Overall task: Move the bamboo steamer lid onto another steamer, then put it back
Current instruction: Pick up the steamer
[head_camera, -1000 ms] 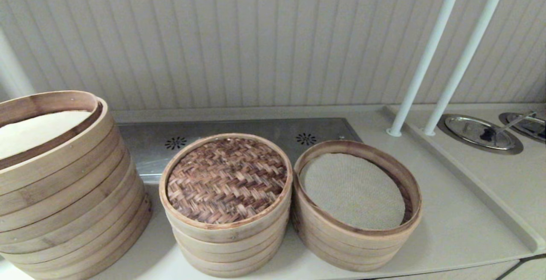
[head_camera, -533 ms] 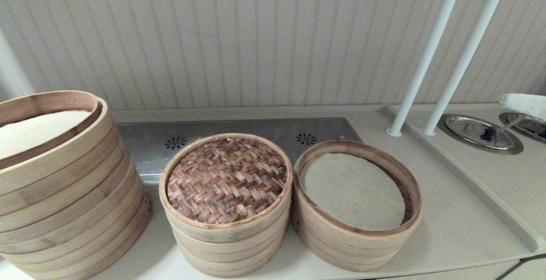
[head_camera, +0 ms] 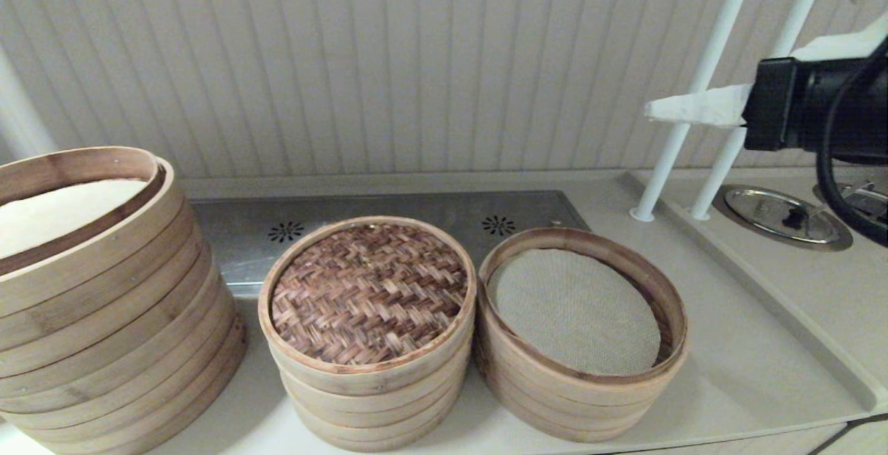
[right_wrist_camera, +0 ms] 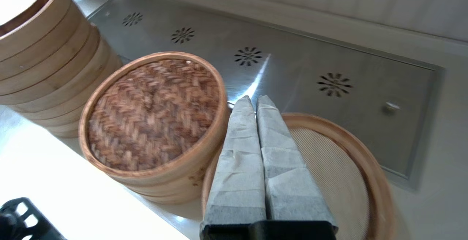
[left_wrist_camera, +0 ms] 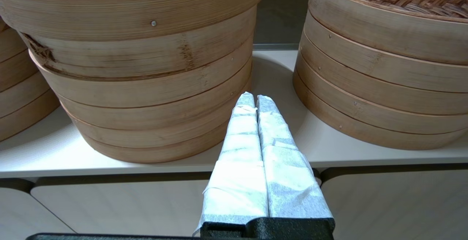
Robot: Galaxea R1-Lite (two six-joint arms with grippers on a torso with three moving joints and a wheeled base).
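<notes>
The bamboo steamer lid (head_camera: 368, 292) sits on the smallest steamer (head_camera: 368, 379) near the bench's (head_camera: 735, 372) front edge, beside the cloth-lined steamer (head_camera: 579, 372). The right gripper (right_wrist_camera: 252, 102) hangs above the right side, jaws together. The left gripper (left_wrist_camera: 252, 99) waits low before the front edge, jaws together.

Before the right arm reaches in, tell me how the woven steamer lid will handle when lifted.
The bamboo steamer lid looks thin, woven bamboo in a pale rim, so it is probably light and fairly stiff. It sits recessed in the middle steamer, so it likely needs a straight lift. The right gripper, fingers shut, hangs above and apart.
</notes>
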